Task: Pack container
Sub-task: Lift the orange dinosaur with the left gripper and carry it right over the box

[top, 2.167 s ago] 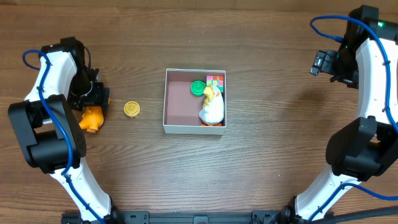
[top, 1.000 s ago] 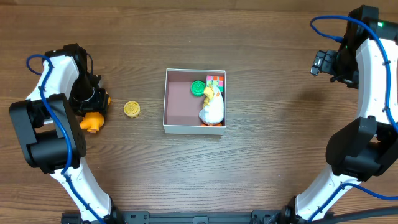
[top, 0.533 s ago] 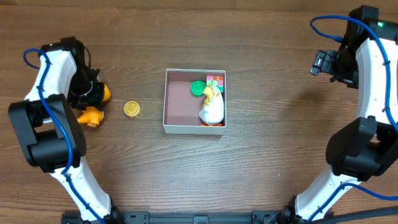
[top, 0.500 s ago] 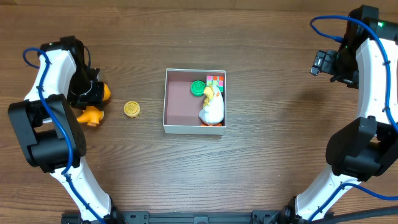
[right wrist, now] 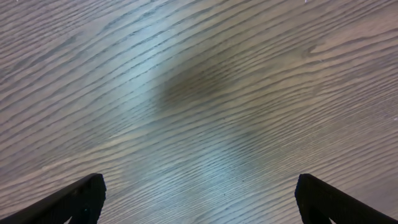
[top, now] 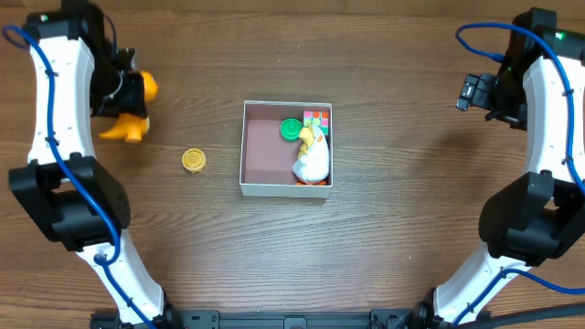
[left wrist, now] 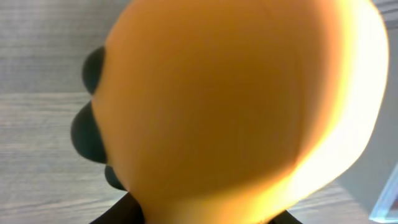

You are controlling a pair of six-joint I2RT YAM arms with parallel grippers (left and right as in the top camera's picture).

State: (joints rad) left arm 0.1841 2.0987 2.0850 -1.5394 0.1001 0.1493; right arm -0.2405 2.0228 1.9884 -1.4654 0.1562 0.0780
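Orange toy (top: pixel 125 131), upper left, pinched between left fingers (top: pixel 126 102). Rounded body could twist loose short of the container (top: pixel 265 155). Right fingers (right wrist: pixel 68 202) spread wide, empty.

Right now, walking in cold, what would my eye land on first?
The bright orange toy gripped by the left gripper at the overhead view's upper left; it fills the left wrist view. Then the white-walled container mid-table, with a white duck-like toy, green disc and colourful cube crowded along its right side.
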